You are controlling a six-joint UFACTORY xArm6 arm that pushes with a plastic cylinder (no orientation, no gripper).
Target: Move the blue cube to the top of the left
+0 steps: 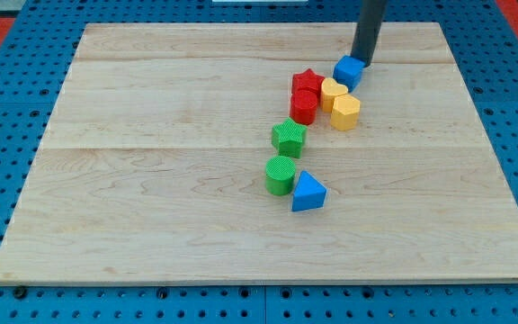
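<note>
Tip at blue cube, near the board's top edge.
My tip [363, 63] touches the blue cube [349, 71] from the view's upper right.

The rod [370, 27] runs off the view's top.

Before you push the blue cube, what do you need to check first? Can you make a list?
1. My tip is right by the blue cube, on its upper right: ok.
2. Tip really touching the cube: cannot tell.
3. Tip on the right side to push leftward: ok.
4. Yellow block sits tight under the cube and may get dragged: not ok.
5. Red star lies close on the left; path just above it looks open: ok.
6. Board's top-left area free of blocks: ok.
</note>
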